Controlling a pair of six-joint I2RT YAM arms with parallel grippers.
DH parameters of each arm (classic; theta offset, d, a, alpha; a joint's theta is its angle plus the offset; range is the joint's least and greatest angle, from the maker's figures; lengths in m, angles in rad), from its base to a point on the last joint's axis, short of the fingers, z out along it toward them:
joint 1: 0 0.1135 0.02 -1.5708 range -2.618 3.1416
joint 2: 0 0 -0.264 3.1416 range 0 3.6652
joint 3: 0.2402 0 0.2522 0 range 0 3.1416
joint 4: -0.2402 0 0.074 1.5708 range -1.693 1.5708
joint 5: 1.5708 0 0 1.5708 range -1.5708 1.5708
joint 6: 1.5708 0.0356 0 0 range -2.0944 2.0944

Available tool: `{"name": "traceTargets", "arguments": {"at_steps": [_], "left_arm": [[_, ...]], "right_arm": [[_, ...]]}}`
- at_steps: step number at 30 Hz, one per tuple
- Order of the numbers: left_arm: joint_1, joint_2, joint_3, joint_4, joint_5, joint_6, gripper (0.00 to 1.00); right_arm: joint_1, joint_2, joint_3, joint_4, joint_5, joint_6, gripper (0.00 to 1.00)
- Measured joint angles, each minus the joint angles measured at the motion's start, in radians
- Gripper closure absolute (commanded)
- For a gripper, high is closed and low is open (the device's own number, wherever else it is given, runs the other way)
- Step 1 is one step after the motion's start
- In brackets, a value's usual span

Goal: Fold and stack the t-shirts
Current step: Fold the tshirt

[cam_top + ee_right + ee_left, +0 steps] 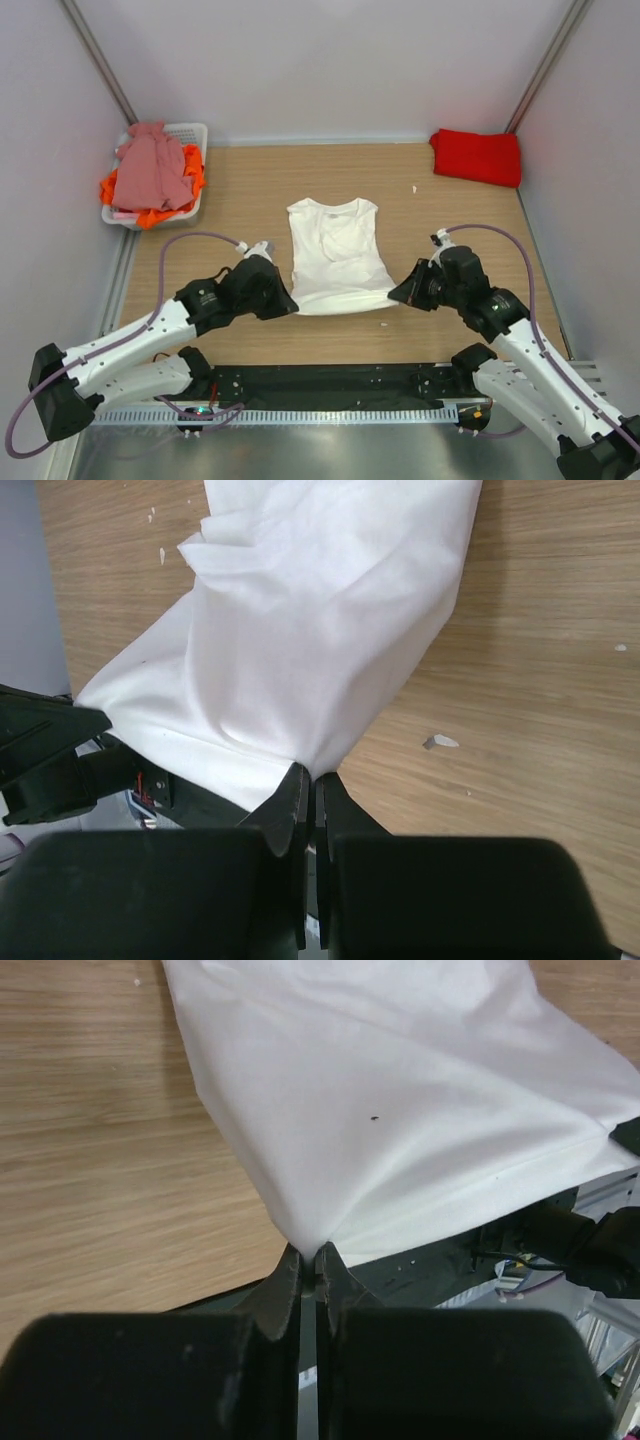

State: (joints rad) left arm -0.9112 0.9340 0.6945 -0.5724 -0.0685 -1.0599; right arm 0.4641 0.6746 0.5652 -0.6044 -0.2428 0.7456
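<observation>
Two wrist views show white t-shirt [400, 1110] corners pinched; overhead adds the basket [196, 131].

Wooden desk [240, 190]: white t-shirt [335, 255] at centre, folded red t-shirt [477, 157] at two o'clock, white basket [192, 130] at ten o'clock.

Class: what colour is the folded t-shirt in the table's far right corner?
The t-shirt is bright red; clearest in the top external view.

Setting: robotics lab test cell. Evidence: wood-grain desk [240, 200] enclosed by plain white wall panels [320, 60] on metal corner posts [98, 60]; left arm [130, 345] and right arm [530, 345], both trailing purple cables [205, 234], bolted to a black base plate [330, 385] at the desk's near edge.
</observation>
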Motion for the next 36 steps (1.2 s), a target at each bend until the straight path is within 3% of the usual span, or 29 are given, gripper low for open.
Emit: {"name": "traceTargets", "arguments": {"at_steps": [5,10,16,25,30,31,32,33,34,36], "left_arm": [[0.005,0.085,0.261,-0.176,-0.064,0.011,1.0],[0.121,0.263,0.516,-0.258,-0.056,0.101,1.0],[0.285,0.468,0.621,-0.298,0.034,0.204,1.0],[0.385,0.657,0.735,-0.319,0.154,0.304,1.0],[0.458,0.813,0.898,-0.348,0.216,0.348,1.0],[0.474,0.865,0.966,-0.356,0.219,0.363,0.93],[0.49,0.932,1.051,-0.375,0.226,0.377,0.82],[0.504,0.992,1.12,-0.377,0.234,0.394,0.63],[0.523,1.07,1.22,-0.385,0.248,0.413,0.01],[0.561,1.248,1.431,-0.394,0.28,0.435,0.0]], "right_arm": [[0.001,0.137,0.196,-0.086,0.025,-0.014,0.99],[0.0,0.377,0.411,-0.132,0.094,-0.061,0.98],[-0.001,0.583,0.561,-0.14,0.135,-0.114,0.98],[-0.035,0.773,0.645,-0.137,0.143,-0.166,0.98],[-0.105,0.965,0.821,-0.146,0.111,-0.203,0.98],[-0.12,1.022,0.885,-0.156,0.109,-0.215,0.9],[-0.135,1.083,0.969,-0.176,0.109,-0.224,0.68],[-0.149,1.156,1.075,-0.208,0.106,-0.233,0.23],[-0.163,1.247,1.205,-0.227,0.102,-0.247,0.13],[-0.184,1.423,1.471,-0.233,0.109,-0.279,0.0]]}}
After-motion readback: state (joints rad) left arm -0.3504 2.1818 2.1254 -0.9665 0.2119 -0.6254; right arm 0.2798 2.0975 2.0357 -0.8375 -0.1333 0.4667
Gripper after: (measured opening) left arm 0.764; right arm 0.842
